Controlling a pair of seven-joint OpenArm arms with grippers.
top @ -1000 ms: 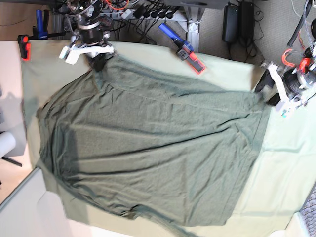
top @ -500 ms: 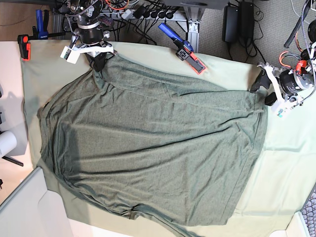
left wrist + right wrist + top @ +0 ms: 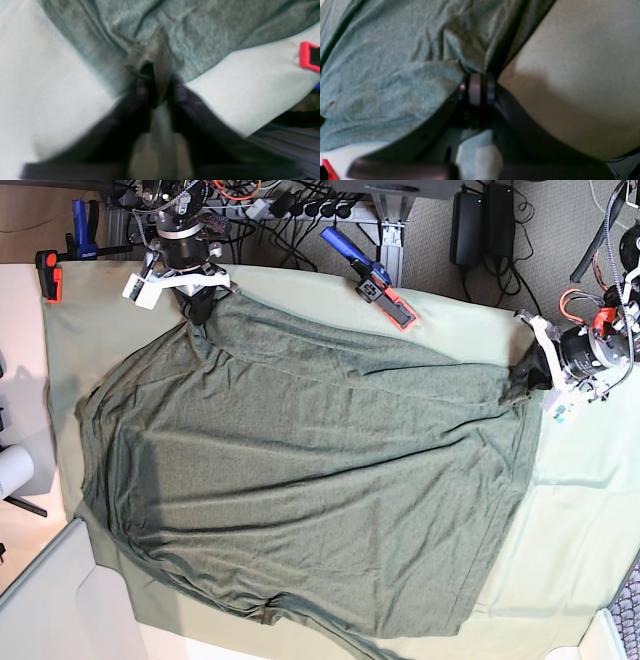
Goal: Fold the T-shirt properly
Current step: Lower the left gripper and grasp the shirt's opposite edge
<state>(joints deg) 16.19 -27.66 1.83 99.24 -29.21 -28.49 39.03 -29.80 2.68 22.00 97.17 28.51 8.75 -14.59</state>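
Observation:
The dark grey-green T-shirt (image 3: pixel 310 470) lies spread across the mint table cloth (image 3: pixel 590 510). At its right corner, near the far edge, my left gripper (image 3: pixel 522 380) pinches a bunched fold. The left wrist view is blurred, but it shows the left gripper (image 3: pixel 160 87) with its fingers close together and T-shirt (image 3: pixel 200 30) fabric puckered between them. At the far left corner my right gripper (image 3: pixel 200 305) is shut on the fabric. In the right wrist view the right gripper (image 3: pixel 477 87) has its pads pressed together, with the T-shirt (image 3: pixel 382 75) draped to its left.
A blue and red clamp (image 3: pixel 375 280) sits on the table's far edge, and a red clamp (image 3: pixel 48 275) is at the far left corner. Cables and power bricks lie behind the table. A white roll (image 3: pixel 12 470) and a grey panel (image 3: pixel 50 600) are at the left.
My left gripper has moved in onto the shirt's right corner and closed on it, bunching the fabric. The right gripper and its corner have stayed put.

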